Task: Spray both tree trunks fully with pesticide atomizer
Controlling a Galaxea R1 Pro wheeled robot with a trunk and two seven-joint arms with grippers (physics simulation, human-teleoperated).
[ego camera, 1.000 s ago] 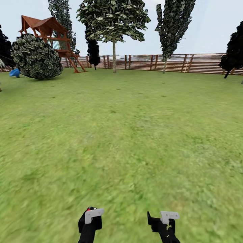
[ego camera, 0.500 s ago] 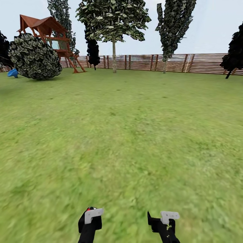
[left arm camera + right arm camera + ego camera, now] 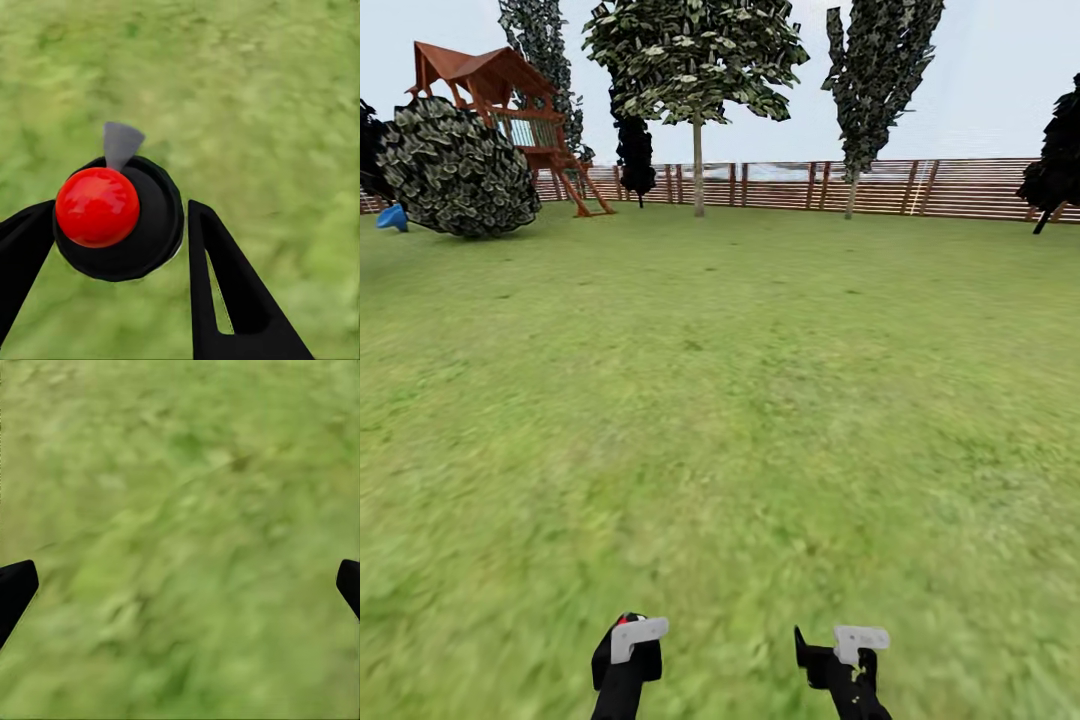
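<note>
Place: the garden, a big green lawn (image 3: 740,400) with a brown fence (image 3: 960,185) at the far end and a wooden play tower (image 3: 510,90) beside a round bush (image 3: 455,165).
Left gripper (image 3: 635,632): low at the front of the head view, with its fingers (image 3: 225,285) closed around the pesticide atomizer.
Pesticide atomizer (image 3: 146,244): a round black thing with a red top and a small grey tip. It sits between the left fingers, up off the grass. The grey tip points out past the fingers, over the lawn.
Right gripper (image 3: 845,640): low at the front too, beside the left one. Its fingers (image 3: 15,585) are wide apart and hold nothing. There is just grass between them.
Trees: two leafy trees (image 3: 697,60) (image 3: 870,70) stand by the fence, far from the robot. Their trunks look thin from here, so I cannot tell if these are the ones to spray.
Pesticide: no white specks can be seen on anything.
Step now: picking up looks done. I think the robot is on its way across the lawn to find a tree.
Next move: get close to a tree trunk, lift the left arm, point the grey tip at the trunk, then spray.
Watch out: the atomizer is small, so the left fingers must hold tight on the way.
</note>
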